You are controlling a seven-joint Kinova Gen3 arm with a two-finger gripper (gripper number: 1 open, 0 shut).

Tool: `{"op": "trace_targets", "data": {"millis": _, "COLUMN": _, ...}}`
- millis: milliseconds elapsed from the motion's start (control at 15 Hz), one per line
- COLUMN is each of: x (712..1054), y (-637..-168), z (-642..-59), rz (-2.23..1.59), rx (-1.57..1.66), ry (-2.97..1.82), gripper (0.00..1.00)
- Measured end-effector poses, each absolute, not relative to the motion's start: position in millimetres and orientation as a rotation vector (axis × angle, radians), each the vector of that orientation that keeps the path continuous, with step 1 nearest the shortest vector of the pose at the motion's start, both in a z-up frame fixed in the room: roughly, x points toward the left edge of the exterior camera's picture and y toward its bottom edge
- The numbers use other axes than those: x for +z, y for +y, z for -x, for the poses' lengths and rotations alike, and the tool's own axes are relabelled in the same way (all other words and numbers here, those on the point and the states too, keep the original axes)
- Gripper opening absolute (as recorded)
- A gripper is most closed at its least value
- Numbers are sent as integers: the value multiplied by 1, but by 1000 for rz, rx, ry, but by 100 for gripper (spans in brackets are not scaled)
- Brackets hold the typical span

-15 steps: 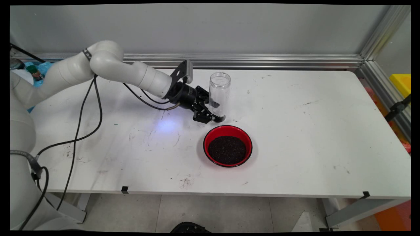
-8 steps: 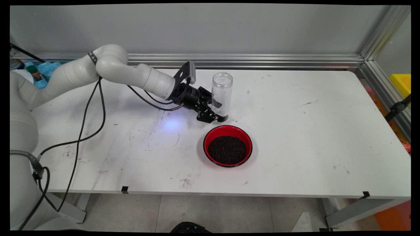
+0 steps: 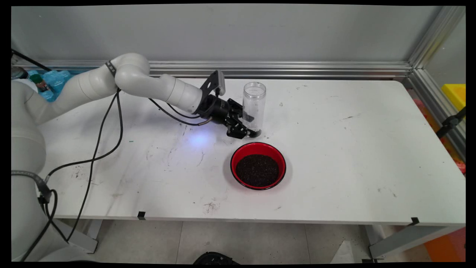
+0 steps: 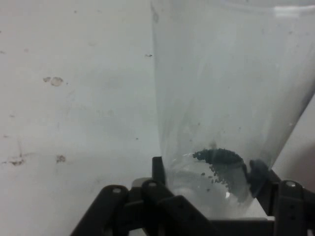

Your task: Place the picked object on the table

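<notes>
A clear plastic jar [image 3: 254, 99] is held upright just above the white table, just behind a red bowl [image 3: 234, 160] filled with dark grains. My gripper [image 3: 251, 126] reaches in from the left, low over the table, and is shut on the jar's lower part. In the hand view the jar [image 4: 231, 98] fills the right half, with one finger on each side of its base and the gripper [image 4: 209, 174] closed around it. A small clump of dark grains [image 4: 219, 158] lies at the jar's bottom; the rest of it holds nothing.
An aluminium rail [image 3: 297, 69] runs along the table's back edge and down the right side. Blue items [image 3: 50, 80] sit at the far left behind the arm. A yellow box [image 3: 455, 95] lies beyond the right rail. Black cables [image 3: 93, 149] hang from the arm.
The gripper and the jar in it have shifted a little to the right and slightly towards the back. The red bowl has stayed put.
</notes>
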State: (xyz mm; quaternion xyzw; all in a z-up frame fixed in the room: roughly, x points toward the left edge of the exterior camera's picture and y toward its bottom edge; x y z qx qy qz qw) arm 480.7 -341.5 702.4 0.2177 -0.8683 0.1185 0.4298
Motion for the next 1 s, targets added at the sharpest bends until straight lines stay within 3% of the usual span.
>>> {"op": "trace_targets", "data": {"millis": 1000, "x": 690, "y": -345, "z": -478, "rz": -540, "rx": 303, "ry": -2163, "gripper": 0}}
